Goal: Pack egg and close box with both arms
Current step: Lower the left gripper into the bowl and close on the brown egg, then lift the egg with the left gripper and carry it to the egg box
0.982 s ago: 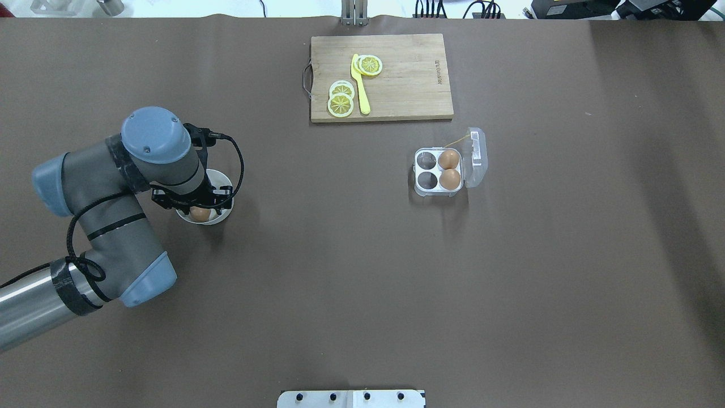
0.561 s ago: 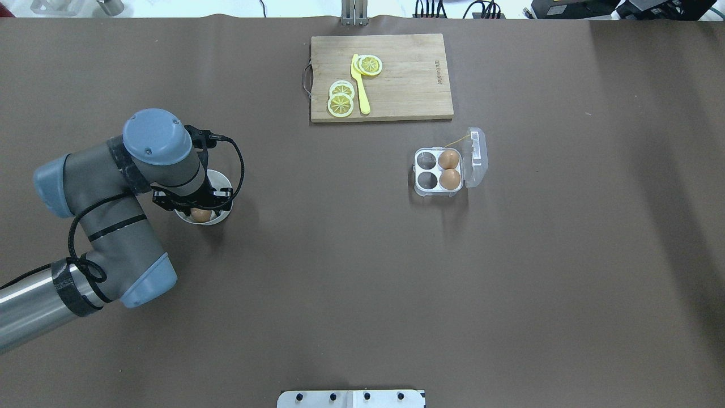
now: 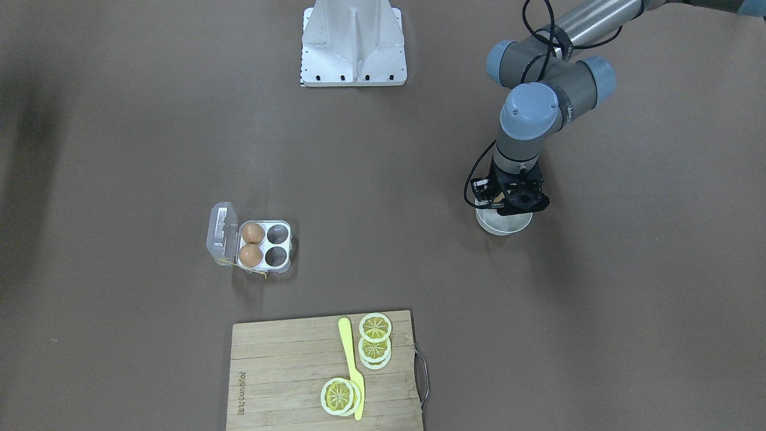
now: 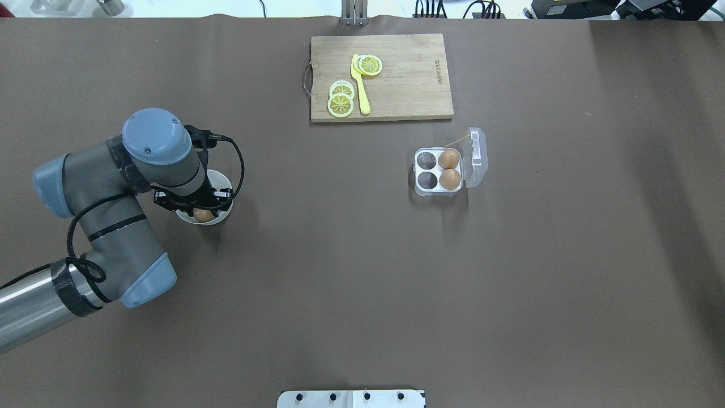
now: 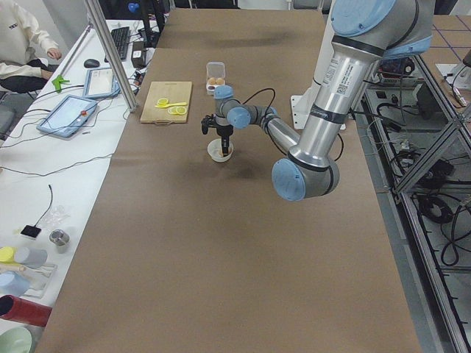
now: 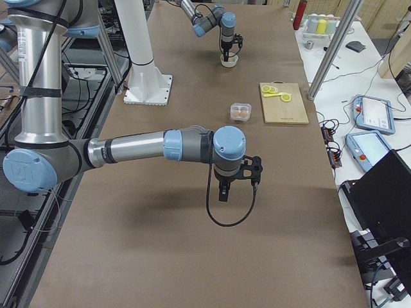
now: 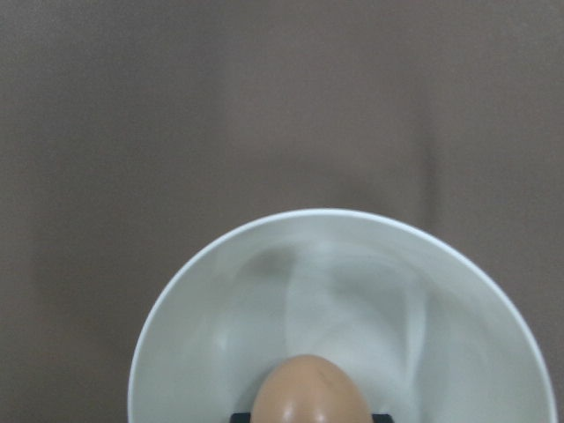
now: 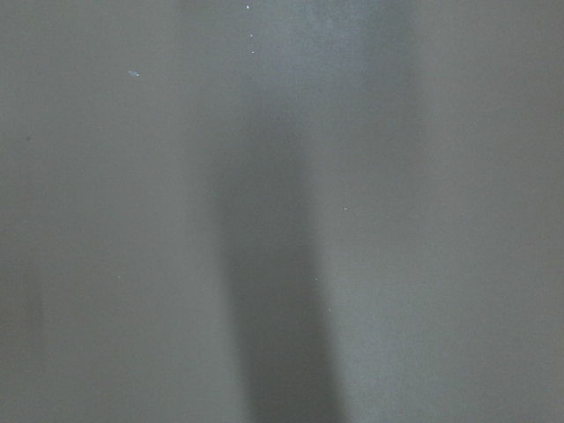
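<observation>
Left wrist-mounted view: egg (image 7: 310, 392) low in white bowl (image 7: 203, 326), dark tips tight against both flanks. So left gripper (image 4: 202, 211) looks clamped on it, narrow gap.

Step in hand, I reckon: pick-up from bowl.

Next move: gentle straight lift clear of rim, then carry across to box (image 4: 436, 170), well apart. Two cells free on bowl side, lid (image 4: 477, 156) flipped open.

Egg smooth, rounded, slippy. Bowl glossy. Box thin clear plastic.

Right gripper (image 6: 222, 194) over bare table (image 4: 362, 272); opening, can't tell.
</observation>
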Controlling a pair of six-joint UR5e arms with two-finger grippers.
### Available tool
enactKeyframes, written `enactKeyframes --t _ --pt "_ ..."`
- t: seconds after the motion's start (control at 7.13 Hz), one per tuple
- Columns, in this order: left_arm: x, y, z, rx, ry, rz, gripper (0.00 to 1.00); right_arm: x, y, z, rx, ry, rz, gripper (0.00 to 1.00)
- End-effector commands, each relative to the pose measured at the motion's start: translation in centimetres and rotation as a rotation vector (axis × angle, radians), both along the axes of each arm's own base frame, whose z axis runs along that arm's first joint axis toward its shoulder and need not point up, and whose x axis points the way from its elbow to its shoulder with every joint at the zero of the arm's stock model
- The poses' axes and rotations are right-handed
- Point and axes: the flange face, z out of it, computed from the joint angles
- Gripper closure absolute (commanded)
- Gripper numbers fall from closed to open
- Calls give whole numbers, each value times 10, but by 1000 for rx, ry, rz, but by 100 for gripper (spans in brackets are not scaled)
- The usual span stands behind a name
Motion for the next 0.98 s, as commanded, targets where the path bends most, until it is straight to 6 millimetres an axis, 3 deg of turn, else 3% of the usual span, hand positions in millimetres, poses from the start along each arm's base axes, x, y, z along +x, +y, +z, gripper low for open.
enactKeyframes --t 0.0,0.14,0.42,0.56,0.84 --pt "-4 -1 -5 -7 13 1 100 0 0 1 -1 0 0 0" --pt "-17 -7 -16 7 32 -16 100 0 1 1 -3 0 0 0" --pt "-70 -20 -52 9 59 -78 100 0 0 0 0 0 0 0" --pt "-84 -22 -70 25 73 -105 100 0 0 0 2 0 0 0" --pt "-80 -28 -123 153 170 -133 100 -1 -1 -4 9 -21 0 0"
